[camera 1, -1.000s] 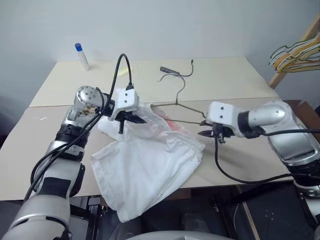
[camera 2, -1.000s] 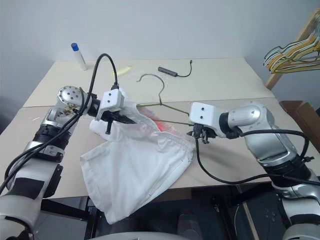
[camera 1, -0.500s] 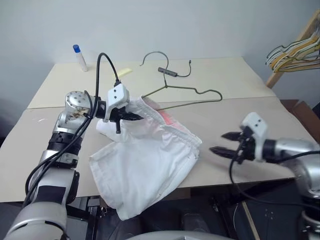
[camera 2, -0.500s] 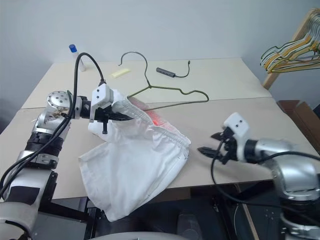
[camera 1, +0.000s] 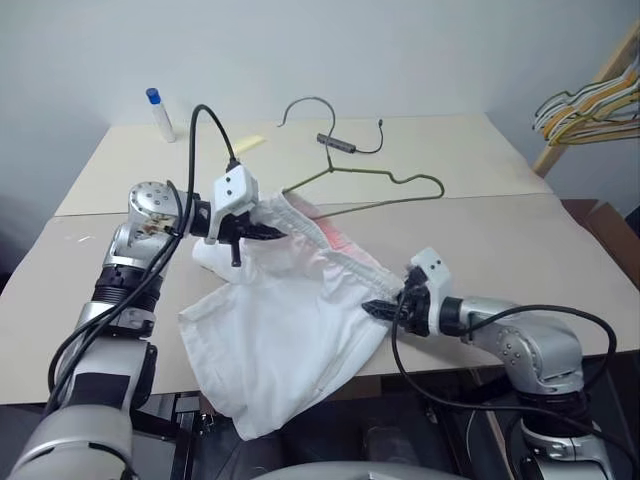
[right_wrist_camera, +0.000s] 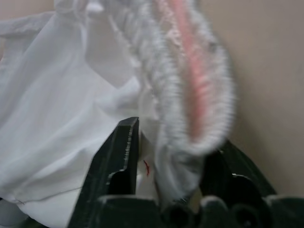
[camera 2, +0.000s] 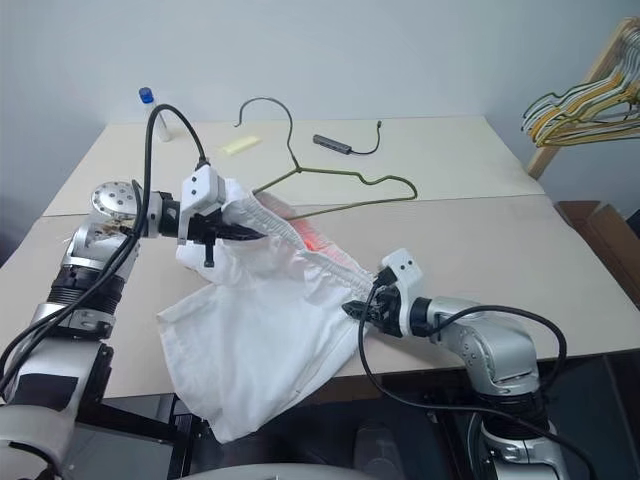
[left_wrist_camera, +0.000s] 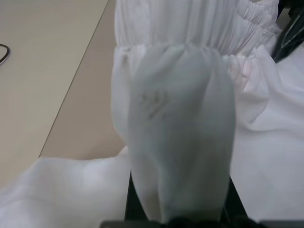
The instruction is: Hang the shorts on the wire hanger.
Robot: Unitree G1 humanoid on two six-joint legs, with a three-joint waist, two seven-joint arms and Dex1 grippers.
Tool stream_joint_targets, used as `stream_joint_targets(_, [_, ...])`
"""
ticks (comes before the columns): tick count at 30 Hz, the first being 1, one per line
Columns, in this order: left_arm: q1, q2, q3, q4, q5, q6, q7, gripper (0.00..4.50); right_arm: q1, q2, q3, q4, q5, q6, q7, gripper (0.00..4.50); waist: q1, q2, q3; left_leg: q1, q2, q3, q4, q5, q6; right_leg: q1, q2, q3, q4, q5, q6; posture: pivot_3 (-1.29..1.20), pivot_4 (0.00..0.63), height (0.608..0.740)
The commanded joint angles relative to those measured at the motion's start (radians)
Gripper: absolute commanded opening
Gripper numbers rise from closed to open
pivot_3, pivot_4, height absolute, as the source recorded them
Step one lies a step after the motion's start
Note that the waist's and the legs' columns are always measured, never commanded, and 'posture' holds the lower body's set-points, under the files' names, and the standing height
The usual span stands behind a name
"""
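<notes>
The white shorts [camera 1: 290, 320] lie on the table, one leg hanging over the front edge. A red-orange patch [camera 1: 335, 235] shows inside the gathered waistband. My left gripper [camera 1: 262, 232] is shut on the waistband's left end and holds it raised; in the left wrist view the cloth [left_wrist_camera: 180, 118] drapes over its fingers. My right gripper [camera 1: 378, 309] is closing on the waistband's right end, and the right wrist view shows the waistband [right_wrist_camera: 190, 95] between its black fingers [right_wrist_camera: 118, 161]. The wire hanger [camera 1: 331, 169] is propped up off the table, its left end inside the waistband, with no gripper on it.
At the back left of the table stands a white bottle with a blue cap [camera 1: 160, 113]. A yellow slip [camera 1: 250, 143] and a dark cable with its adapter [camera 1: 340, 143] lie behind the hanger. A bunch of yellow and white hangers [camera 1: 590, 105] hangs on a wooden rack at the right.
My right gripper let go of the hanger's corner, dropped toward the front edge with its jaws wide, then came left onto the waistband's right end. The hanger now rests in the waistband, tilted up off the table.
</notes>
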Motion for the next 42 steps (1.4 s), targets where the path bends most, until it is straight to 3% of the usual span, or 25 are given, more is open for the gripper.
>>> stream_joint_targets(1, [0.012, 0.019, 0.036, -0.056, -0.036, 0.021, 0.001, 0.0, -0.04, -0.022, -0.051, -0.004, 0.034, -0.036, 0.008, 0.74, -0.001, 0.0, 0.0, 0.0, 0.0, 0.0, 0.0, 0.0, 0.0, 0.0, 0.0, 0.0, 0.0, 0.0, 0.0, -0.05, 0.0, 0.74])
stream_joint_targets(3, [0.035, 0.04, 0.046, -0.082, -0.057, 0.039, -0.03, 0.0, -0.071, -0.041, -0.079, 0.025, 0.046, -0.044, 0.016, 0.04, -0.004, 0.0, 0.0, 0.001, 0.0, 0.0, 0.0, 0.0, 0.0, 0.0, 0.0, 0.0, 0.0, 0.0, 0.0, -0.05, 0.0, 0.74])
stream_joint_targets(10, [0.107, 0.127, 0.055, -0.134, -0.104, 0.025, -0.125, 0.0, -0.191, -0.182, -0.103, 0.187, 0.047, -0.104, 0.111, 0.04, -0.006, 0.0, 0.0, 0.0, 0.0, 0.0, 0.0, 0.0, 0.0, 0.0, 0.0, 0.0, 0.0, 0.0, 0.0, -0.04, 0.0, 0.74])
stream_joint_targets(21, [0.183, 0.175, 0.027, -0.15, -0.041, -0.022, -0.075, 0.0, -0.311, -0.34, -0.034, 0.418, 0.002, -0.236, 0.24, 0.04, 0.008, 0.0, 0.0, 0.0, 0.0, 0.001, 0.0, 0.0, 0.0, 0.0, 0.0, 0.001, 0.0, 0.0, 0.0, -0.02, 0.0, 0.74])
stream_joint_targets(30, [0.168, 0.162, 0.015, -0.059, 0.022, -0.056, 0.053, 0.0, -0.292, -0.403, -0.046, 0.407, 0.014, -0.263, 0.292, 0.04, 0.02, 0.0, 0.0, 0.0, 0.0, 0.001, 0.0, 0.0, 0.0, 0.0, 0.0, 0.001, 0.0, 0.0, 0.0, -0.03, 0.0, 0.74])
stream_joint_targets(35, [0.154, 0.143, 0.042, -0.057, -0.058, -0.044, -0.011, 0.0, -0.27, -0.407, -0.036, 0.387, 0.015, -0.274, 0.302, 0.04, 0.018, 0.0, 0.0, 0.0, 0.0, 0.001, 0.0, 0.0, 0.0, 0.0, 0.0, 0.0, 0.0, 0.0, 0.0, -0.04, 0.0, 0.74])
stream_joint_targets(42, [0.166, 0.185, -0.044, -0.018, 0.077, -0.131, 0.007, 0.0, -0.268, -0.428, -0.059, 0.35, 0.029, -0.281, 0.31, 0.04, 0.017, 0.0, 0.0, 0.001, 0.0, 0.002, 0.0, 0.0, 0.0, 0.0, 0.0, 0.001, 0.0, 0.0, 0.0, -0.05, 0.0, 0.74])
